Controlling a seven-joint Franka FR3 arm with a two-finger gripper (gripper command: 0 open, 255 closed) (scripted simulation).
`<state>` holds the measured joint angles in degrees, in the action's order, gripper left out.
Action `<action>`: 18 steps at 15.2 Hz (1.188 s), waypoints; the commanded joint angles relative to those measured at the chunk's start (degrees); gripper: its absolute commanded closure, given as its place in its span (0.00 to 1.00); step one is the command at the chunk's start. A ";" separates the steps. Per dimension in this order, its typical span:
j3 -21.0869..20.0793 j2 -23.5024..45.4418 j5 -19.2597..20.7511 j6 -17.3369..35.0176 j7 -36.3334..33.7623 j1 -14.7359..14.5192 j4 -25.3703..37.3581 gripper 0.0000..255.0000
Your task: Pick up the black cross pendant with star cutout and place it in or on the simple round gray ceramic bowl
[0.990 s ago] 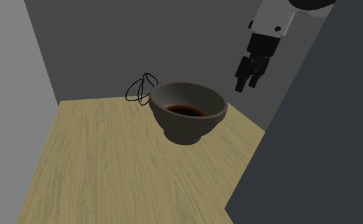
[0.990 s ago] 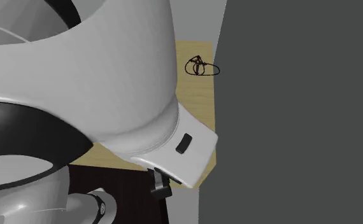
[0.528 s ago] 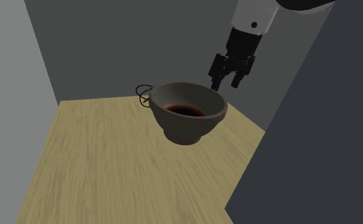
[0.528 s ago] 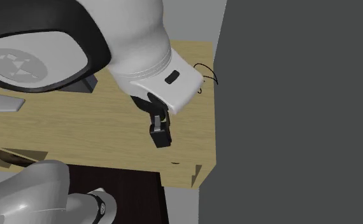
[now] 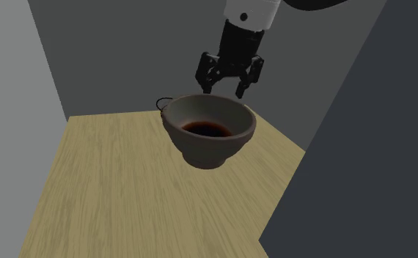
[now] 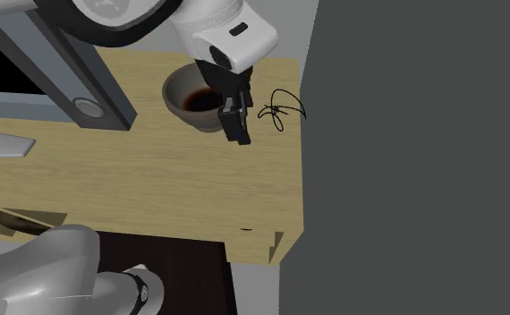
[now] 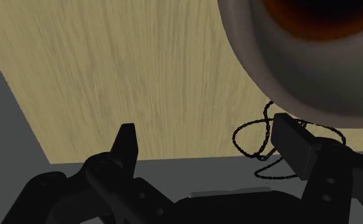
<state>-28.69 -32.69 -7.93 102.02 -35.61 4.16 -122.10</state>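
Now my end effector (image 5: 224,88), fingers spread and empty, has swung from two o'clock of the bowl (image 5: 209,152) to above its rim, nearing the pendant (image 6: 283,109) at ten o'clock.

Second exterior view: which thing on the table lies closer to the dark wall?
The black pendant with its looped cord, right at the table's edge by the wall; the gray bowl stands further in, on the end effector's other side.

Your items: one round grey bowl (image 5: 213,152), upright, dark reddish inside; one black pendant (image 6: 281,111), seemingly mostly looped cord, lying just beside the bowl.
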 commanded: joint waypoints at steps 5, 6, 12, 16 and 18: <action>-12.47 10.82 6.61 2.37 -16.54 5.44 10.88 0.00; -14.87 13.12 8.55 2.34 -19.57 6.58 13.14 0.00; -25.19 25.14 20.40 1.60 -33.33 10.33 22.05 0.00; -24.95 25.49 20.82 4.55 -33.64 10.51 19.33 0.00; -24.91 25.71 21.07 5.68 -33.82 10.60 18.33 0.00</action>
<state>-53.64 -7.15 12.96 107.05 -69.35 14.68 -103.25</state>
